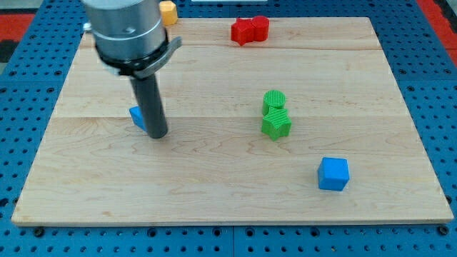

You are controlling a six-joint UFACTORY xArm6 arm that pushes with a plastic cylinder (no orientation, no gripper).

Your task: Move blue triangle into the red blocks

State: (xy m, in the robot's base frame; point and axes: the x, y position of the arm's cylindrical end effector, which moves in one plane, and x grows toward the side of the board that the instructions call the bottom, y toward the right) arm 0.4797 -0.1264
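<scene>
The blue triangle (137,117) lies left of the board's middle, mostly hidden behind my rod. My tip (158,134) rests on the board touching or nearly touching the triangle's right side. Two red blocks (249,30) sit pressed together near the view's top edge, right of centre, far up and to the right of the triangle.
A green cylinder (274,101) and a green star-like block (275,123) stand together right of centre. A blue cube (333,173) sits at the lower right. An orange-yellow block (168,12) sits at the top edge, partly hidden by the arm. The wooden board (214,185) lies on a blue pegboard.
</scene>
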